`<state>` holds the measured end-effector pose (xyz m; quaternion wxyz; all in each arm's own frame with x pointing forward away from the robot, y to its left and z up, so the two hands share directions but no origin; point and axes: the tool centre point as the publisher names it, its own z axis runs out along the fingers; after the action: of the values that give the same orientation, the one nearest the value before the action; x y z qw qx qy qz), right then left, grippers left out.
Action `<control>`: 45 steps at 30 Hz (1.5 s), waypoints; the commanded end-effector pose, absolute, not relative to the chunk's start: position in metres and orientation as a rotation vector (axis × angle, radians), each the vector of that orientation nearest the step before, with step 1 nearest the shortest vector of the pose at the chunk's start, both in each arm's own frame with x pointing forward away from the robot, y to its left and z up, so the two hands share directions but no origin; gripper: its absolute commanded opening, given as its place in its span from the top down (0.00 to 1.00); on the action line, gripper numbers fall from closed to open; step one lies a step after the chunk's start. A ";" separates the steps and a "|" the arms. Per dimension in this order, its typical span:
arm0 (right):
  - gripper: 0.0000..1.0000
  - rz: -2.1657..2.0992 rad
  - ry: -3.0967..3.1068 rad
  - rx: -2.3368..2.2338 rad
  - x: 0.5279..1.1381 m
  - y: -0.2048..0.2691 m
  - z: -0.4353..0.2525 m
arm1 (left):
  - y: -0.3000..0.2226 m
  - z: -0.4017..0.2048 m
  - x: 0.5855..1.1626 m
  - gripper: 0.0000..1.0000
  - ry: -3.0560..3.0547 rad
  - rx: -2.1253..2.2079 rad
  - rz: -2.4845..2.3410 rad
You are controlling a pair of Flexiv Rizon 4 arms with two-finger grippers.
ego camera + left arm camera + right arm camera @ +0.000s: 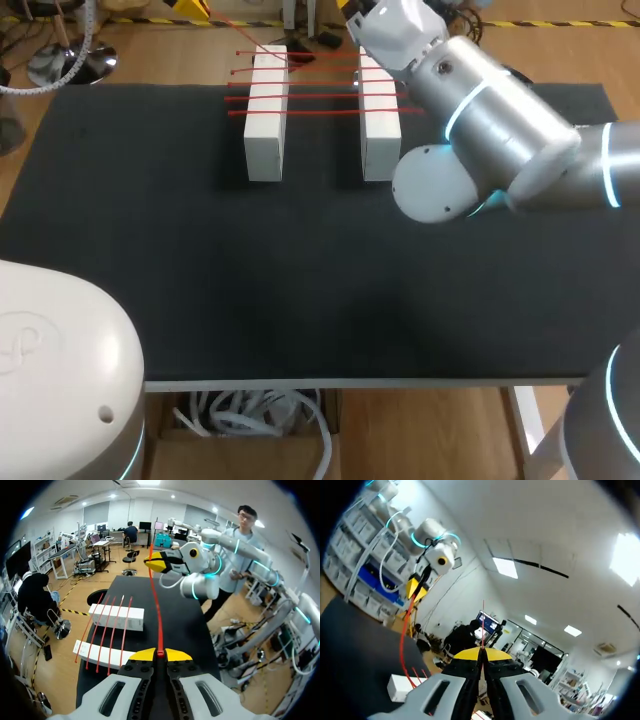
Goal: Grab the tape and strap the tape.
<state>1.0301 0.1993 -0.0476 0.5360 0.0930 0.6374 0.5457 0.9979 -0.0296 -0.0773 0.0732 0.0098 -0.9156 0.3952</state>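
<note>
A thin red tape (pixel 156 605) hangs slack above the table from my left gripper (pixel 160 654), shut on one end, to my right gripper (pixel 156 562), shut on the other end. In the right wrist view my right gripper (pixel 481 652) pinches the tape, a short end sticking out past its tips. Ahead of it my left gripper (pixel 417 587) holds the tape (pixel 401 640), which curves down from there. Two white blocks (pixel 266 115) (pixel 378 120) stand side by side with several red tapes (pixel 320 98) lying across them. My left gripper's tips show at the top edge of the head view.
The black table (pixel 300 280) is bare in front of the blocks. My right arm (pixel 500 130) reaches over the far right part of the table, partly covering the right block. A person stands beyond the table's far end, not touching anything.
</note>
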 end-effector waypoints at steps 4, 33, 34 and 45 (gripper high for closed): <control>1.00 1.180 1.745 0.156 1.029 0.210 -0.043 | -0.029 -0.077 0.998 1.00 -2.750 0.028 1.183; 1.00 1.133 1.744 0.121 1.025 0.221 -0.042 | -0.029 -0.077 0.998 1.00 -2.750 0.028 1.183; 1.00 1.133 1.744 0.121 1.025 0.221 -0.042 | -0.029 -0.077 0.998 1.00 -2.750 0.028 1.183; 1.00 1.133 1.744 0.121 1.025 0.221 -0.042 | -0.029 -0.077 0.998 1.00 -2.750 0.028 1.183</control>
<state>1.0257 0.2211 -0.0436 0.5063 0.0503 0.7203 0.4715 0.9977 -0.0296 -0.0773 0.0731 0.0098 -0.9157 0.3951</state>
